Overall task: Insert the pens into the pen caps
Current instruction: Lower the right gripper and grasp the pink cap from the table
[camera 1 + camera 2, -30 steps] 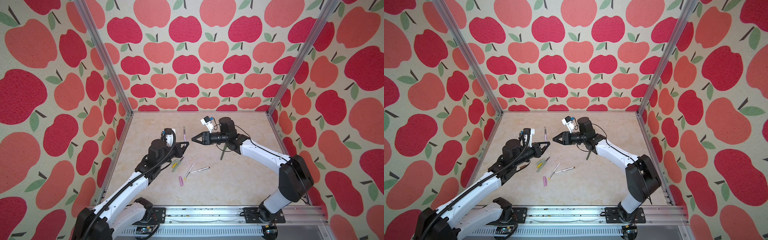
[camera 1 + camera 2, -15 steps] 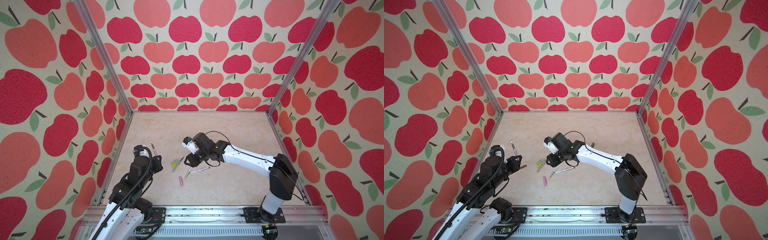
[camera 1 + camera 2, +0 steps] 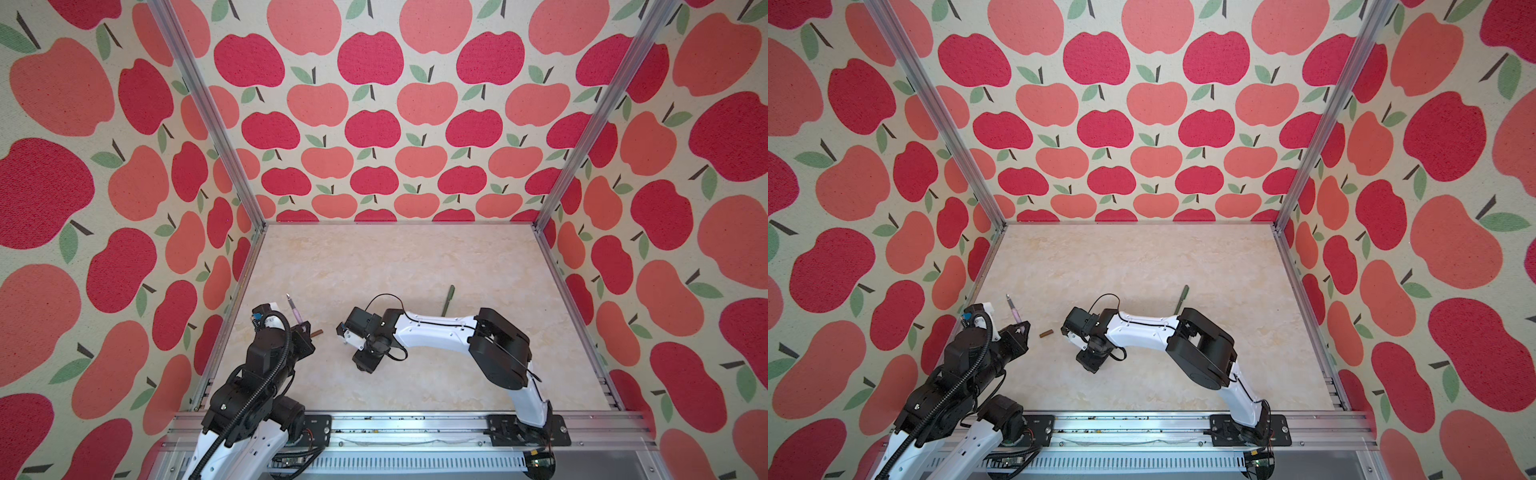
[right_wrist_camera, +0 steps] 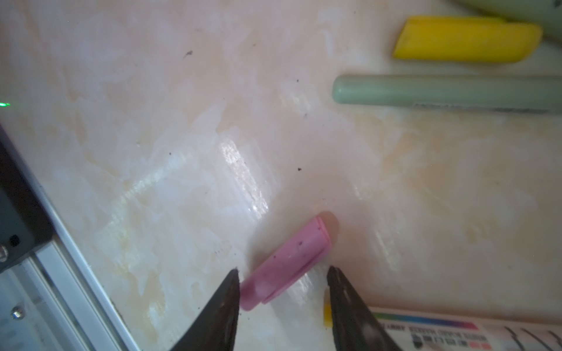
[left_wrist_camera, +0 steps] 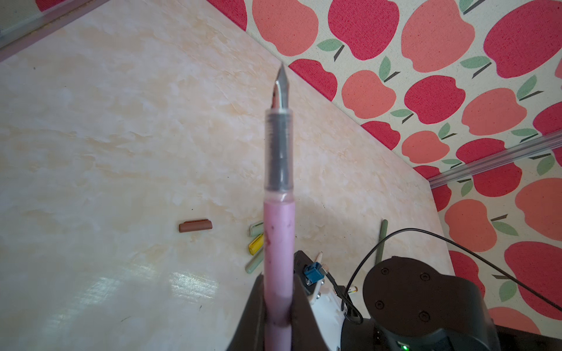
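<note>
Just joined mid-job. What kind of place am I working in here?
Likely a purpose-built robot test cell, not a home or office: apple-print wall panels on aluminium posts, a marble-look tabletop, and a mounting rail along its front.

This is a robotics lab test cell, not a lived-in room. Cloth walls (image 3: 374, 124) printed with red and coral apples close off three sides, stretched between bare aluminium posts (image 3: 206, 112). A marble-look worktop (image 3: 415, 266) forms the base of the box. The left arm (image 3: 266, 361) and right arm (image 3: 436, 332), white and black, stand on a slotted aluminium rail (image 3: 415, 428) along the front edge.
</note>
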{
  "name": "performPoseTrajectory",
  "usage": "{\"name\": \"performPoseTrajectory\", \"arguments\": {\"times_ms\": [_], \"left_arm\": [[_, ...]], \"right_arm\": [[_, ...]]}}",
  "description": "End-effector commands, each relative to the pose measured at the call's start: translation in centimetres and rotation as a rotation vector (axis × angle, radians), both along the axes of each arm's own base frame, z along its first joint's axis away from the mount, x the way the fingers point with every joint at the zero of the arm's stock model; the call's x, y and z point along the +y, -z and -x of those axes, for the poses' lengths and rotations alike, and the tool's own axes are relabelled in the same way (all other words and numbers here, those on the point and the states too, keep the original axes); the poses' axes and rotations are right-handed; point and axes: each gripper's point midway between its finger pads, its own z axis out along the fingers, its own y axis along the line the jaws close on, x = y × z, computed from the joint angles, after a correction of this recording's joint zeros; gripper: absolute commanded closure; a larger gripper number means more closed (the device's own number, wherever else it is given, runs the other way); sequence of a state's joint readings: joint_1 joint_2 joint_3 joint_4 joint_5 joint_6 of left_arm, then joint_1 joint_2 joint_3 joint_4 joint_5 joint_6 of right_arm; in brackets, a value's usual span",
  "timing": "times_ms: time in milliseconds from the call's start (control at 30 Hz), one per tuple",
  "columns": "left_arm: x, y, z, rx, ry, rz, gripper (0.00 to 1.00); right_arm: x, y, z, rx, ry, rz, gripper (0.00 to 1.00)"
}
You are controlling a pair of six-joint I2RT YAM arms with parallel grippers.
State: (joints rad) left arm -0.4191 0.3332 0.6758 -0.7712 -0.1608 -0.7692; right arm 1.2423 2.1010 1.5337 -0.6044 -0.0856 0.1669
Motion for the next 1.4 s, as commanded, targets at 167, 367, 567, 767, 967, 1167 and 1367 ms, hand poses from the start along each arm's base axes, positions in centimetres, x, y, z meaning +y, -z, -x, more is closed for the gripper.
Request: {"name": "performPoseTrajectory", "arguments": {"times_ms": [167, 367, 567, 767, 967, 1167, 1367], "left_arm": [[0.1, 0.8, -0.1, 0.021, -0.013, -0.003, 1.00], [-0.3, 0.7, -1.2, 0.028, 0.000, -0.031, 1.00], [-1.0, 0.7, -2.3, 0.035, 0.017, -0.044, 1.00], [-1.4, 0.9, -3.2, 0.041, 0.024, -0.055, 1.00], [-1.8, 0.8, -3.9, 0.041, 0.031, -0.061, 1.00], [-2.3, 0.7, -4.7, 0.041, 0.046, -0.062, 1.00], [-2.8, 0.9, -5.3, 0.047, 0.058, -0.060, 1.00]], "right_arm": [[0.0, 1.2, -0.6, -0.024, -0.006, 0.054, 0.62], [-0.3, 1.6, -1.3, -0.062, -0.006, 0.083, 0.71], [-0.2, 1.5, -1.5, -0.072, -0.006, 0.083, 0.77], [0.2, 1.0, -1.8, -0.026, 0.026, 0.037, 0.84], [0.2, -1.4, -3.8, 0.037, 0.116, -0.061, 0.86], [0.0, -4.2, -5.4, 0.073, 0.167, -0.151, 0.86], [-0.5, -5.9, -7.2, 0.094, 0.215, -0.204, 0.86]]}}
